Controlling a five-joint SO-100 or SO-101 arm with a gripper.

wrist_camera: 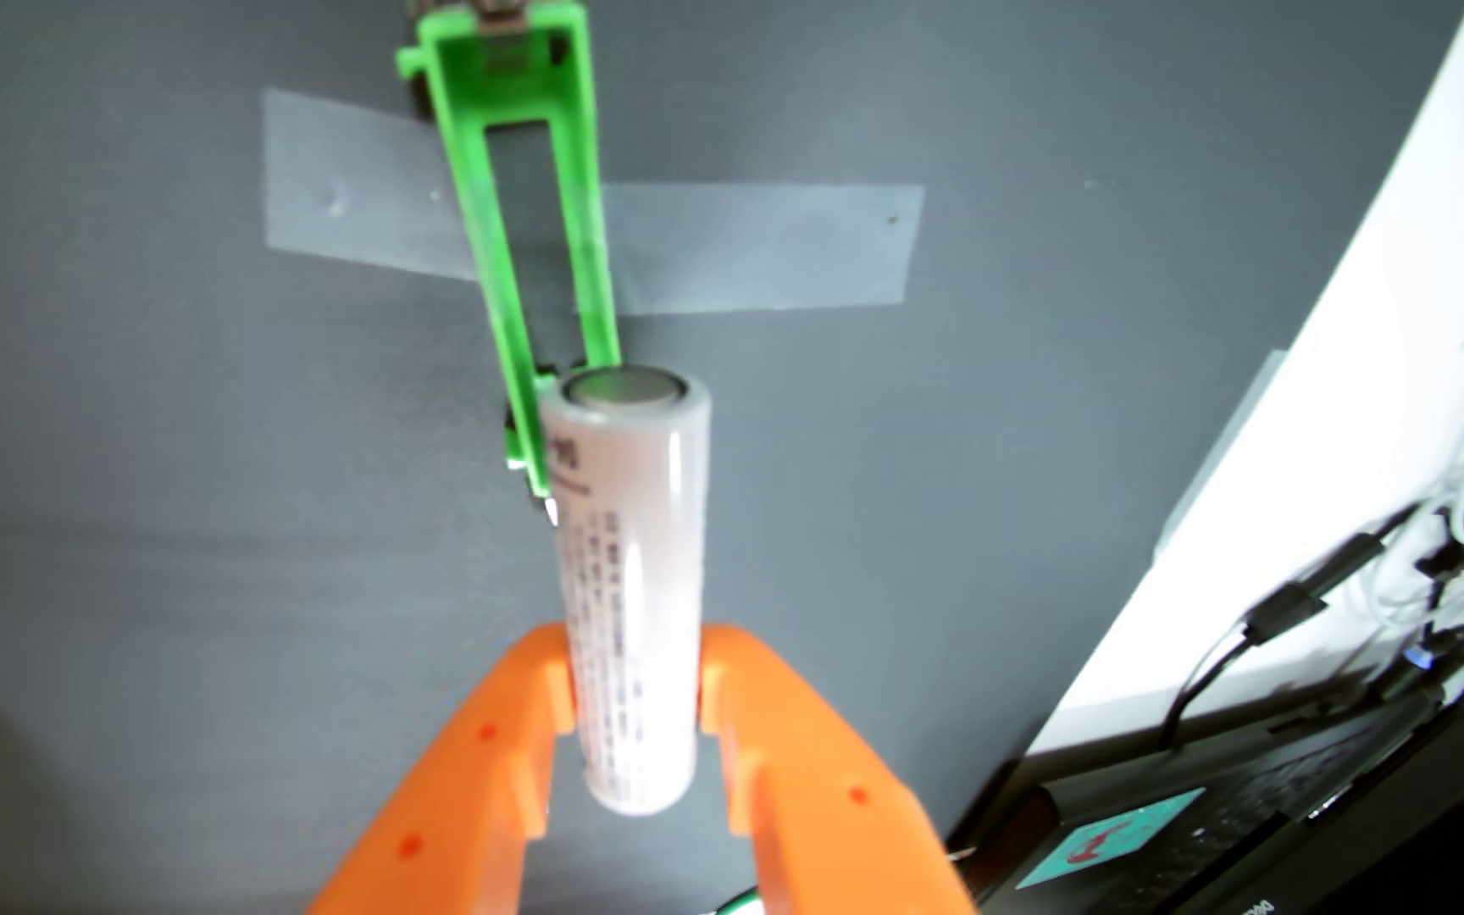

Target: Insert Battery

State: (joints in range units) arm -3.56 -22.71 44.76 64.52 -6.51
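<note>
In the wrist view my orange gripper (636, 682) is shut on a white cylindrical battery (632, 563) with small printed text. The battery points away from me, its flat metal end up at mid-frame. A green battery holder (592, 255) lies on the grey mat beyond it, taped down with clear tape (755, 246). The holder's long slot is empty, with a metal contact at its far end. The battery's far end overlaps the holder's near end in the picture and sits slightly to the right of the slot line. Whether they touch I cannot tell.
The grey mat (139, 528) covers most of the view. At the right is a white table edge (1292, 396), black cables (1292, 607) and a black laptop (1283, 827) at the bottom right corner.
</note>
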